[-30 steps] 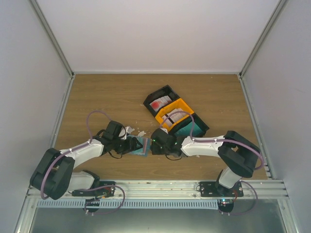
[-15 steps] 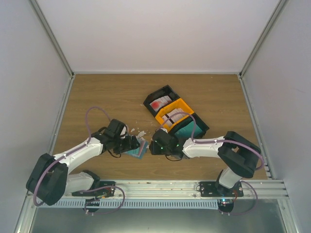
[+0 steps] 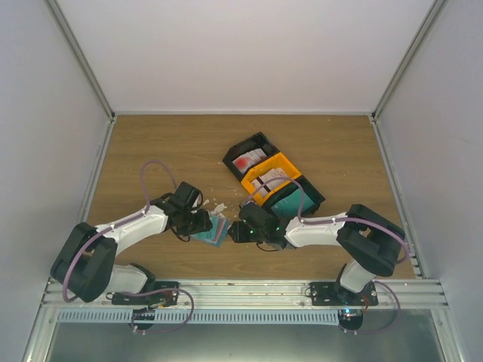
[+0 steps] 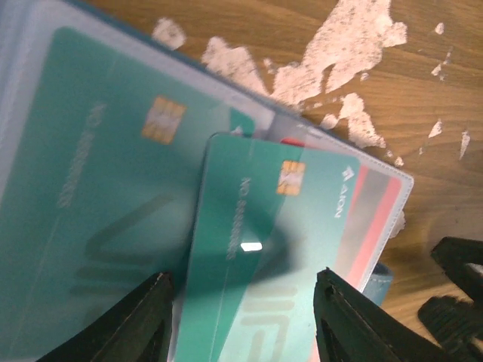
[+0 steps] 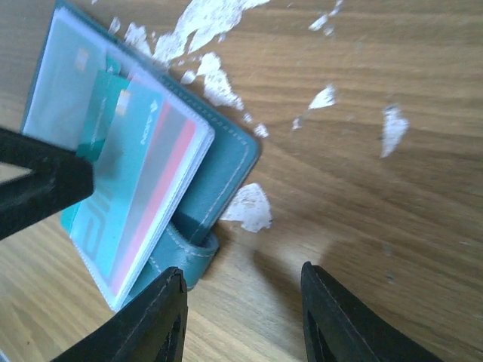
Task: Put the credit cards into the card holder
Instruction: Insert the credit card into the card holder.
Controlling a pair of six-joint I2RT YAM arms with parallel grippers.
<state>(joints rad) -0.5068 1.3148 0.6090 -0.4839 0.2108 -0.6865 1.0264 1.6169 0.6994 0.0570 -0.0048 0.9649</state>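
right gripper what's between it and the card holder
In the right wrist view, only bare table and one white scrap separate the right gripper from the card holder.

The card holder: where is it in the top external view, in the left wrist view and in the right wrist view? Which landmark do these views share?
Top external: the card holder lies a little left of and below the picture's centre.
Left wrist: it lies open, filling the left and middle.
Right wrist: it sits in the upper left.
Shared landmark: the white scraps close beside it.
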